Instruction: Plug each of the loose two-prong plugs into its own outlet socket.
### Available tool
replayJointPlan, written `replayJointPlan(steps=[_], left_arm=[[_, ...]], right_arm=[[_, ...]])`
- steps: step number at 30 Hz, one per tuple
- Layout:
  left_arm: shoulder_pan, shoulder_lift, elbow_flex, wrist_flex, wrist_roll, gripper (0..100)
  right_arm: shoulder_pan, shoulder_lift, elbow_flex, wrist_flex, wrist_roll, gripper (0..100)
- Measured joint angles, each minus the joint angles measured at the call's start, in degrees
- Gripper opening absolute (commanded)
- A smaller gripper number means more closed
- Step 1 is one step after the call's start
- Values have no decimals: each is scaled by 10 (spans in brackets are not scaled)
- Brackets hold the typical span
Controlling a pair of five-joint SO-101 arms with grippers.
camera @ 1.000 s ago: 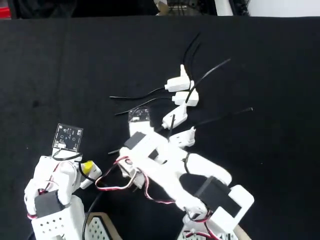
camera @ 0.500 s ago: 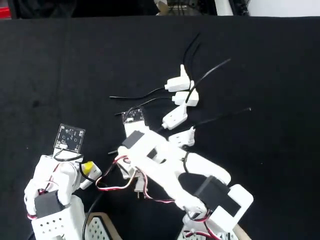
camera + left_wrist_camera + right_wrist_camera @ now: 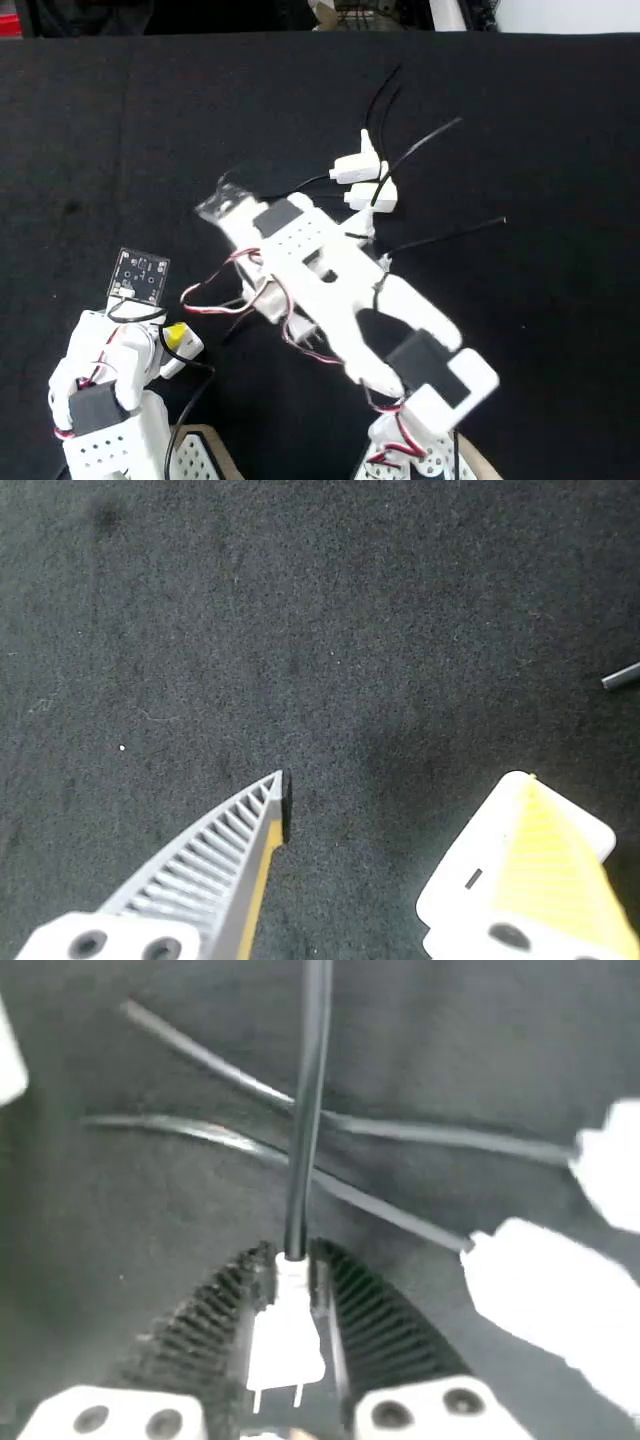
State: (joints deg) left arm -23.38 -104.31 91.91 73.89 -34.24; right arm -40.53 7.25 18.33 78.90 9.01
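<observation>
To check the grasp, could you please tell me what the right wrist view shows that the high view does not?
The right wrist view adds the grip itself: the right pincer shut on a white two-prong plug, prongs toward the camera, its black cord leading away. The high view adds the left arm folded near its base and the right arm stretched across the table. Both share loose white plugs and black cords on the dark cloth.

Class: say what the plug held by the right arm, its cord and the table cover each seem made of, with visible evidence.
The plug: white, smooth, probably moulded plastic; its two thin prongs look metal. The cord: black with a slight sheen, likely a rubber or vinyl sheath. The table cover: black, matte; its fuzzy grain suggests felt or cloth.
</observation>
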Motion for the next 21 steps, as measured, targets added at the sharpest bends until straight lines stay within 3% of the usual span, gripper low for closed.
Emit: replayJointPlan(steps=[4,13,21], left_arm=[[0,0,1,0,0,339],[0,0,1,0,0,339],[0,0,1,0,0,339]], right_arm=[[-20,50,-12,2,32,188],[-19,61,-61,106,40,131],[-19,61,32,42,40,131]])
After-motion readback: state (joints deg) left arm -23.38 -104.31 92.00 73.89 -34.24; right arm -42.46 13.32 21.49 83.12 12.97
